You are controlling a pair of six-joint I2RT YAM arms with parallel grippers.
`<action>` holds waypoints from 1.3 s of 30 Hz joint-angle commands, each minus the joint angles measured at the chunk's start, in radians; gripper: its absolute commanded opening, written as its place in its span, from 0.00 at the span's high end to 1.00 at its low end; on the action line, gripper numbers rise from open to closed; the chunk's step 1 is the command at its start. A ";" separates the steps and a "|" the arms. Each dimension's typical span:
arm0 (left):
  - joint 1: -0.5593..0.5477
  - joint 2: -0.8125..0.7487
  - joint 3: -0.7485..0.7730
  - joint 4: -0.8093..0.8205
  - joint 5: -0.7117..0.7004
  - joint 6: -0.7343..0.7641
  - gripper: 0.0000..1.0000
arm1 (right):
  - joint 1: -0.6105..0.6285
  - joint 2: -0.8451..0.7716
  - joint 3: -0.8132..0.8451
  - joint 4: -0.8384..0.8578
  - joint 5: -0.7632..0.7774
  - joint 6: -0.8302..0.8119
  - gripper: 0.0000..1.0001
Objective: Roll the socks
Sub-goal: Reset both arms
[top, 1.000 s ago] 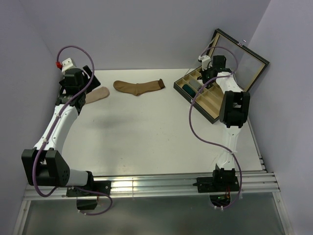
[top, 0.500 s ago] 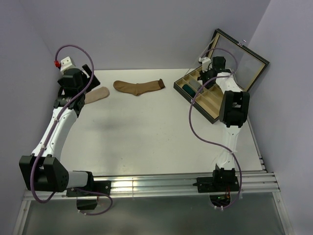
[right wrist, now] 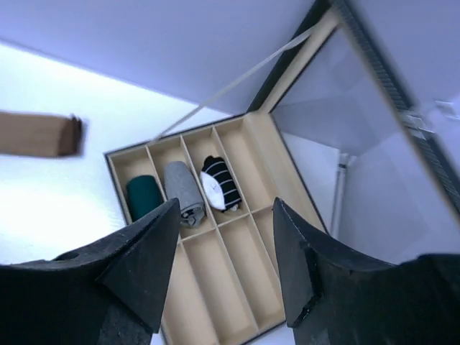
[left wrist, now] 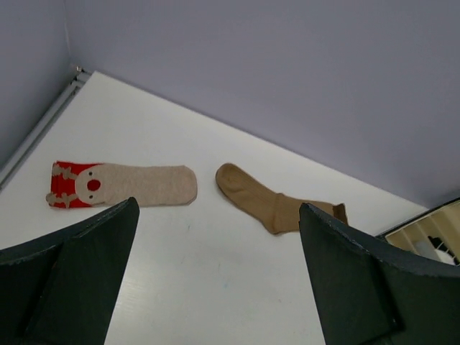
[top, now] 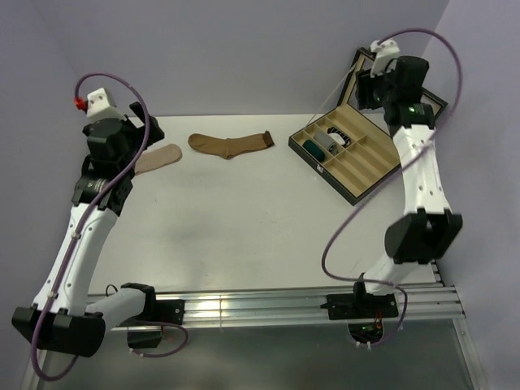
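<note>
Socks all lie toward the far side of the white table (top: 244,227), beyond the two arm bases. On the left, the left gripper (left wrist: 217,208) hangs above the table with its jaws spread wide and nothing between them. Just past it lies a beige sock (left wrist: 122,185), flat, its red cuff bearing a reindeer face. A brown sock (left wrist: 269,205) lies flat a little to its right, apart from it. Farther right stands an open divided box (right wrist: 111,154), with a teal roll (right wrist: 144,195), a grey roll (right wrist: 183,190) and a black-and-white striped roll (right wrist: 219,183) in three neighbouring compartments. The right gripper (right wrist: 224,208) hangs high over the box, jaws parted, holding nothing.
</note>
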State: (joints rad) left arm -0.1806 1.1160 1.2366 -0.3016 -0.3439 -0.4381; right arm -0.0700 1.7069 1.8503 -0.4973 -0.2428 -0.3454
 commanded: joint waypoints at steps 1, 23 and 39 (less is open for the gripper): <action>-0.011 -0.117 0.086 -0.031 -0.047 0.030 0.01 | -0.001 -0.191 -0.080 0.011 0.083 0.190 0.36; -0.089 -0.576 0.124 -0.254 -0.254 0.098 0.01 | 0.002 -1.306 -0.693 0.081 0.464 0.476 0.00; -0.089 -0.687 -0.088 -0.205 -0.359 -0.017 0.00 | 0.164 -1.569 -0.973 0.241 0.505 0.430 0.00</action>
State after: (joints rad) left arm -0.2680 0.4335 1.1561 -0.5369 -0.6792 -0.4351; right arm 0.0753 0.1394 0.8822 -0.3225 0.2398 0.1131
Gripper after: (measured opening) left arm 0.995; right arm 0.997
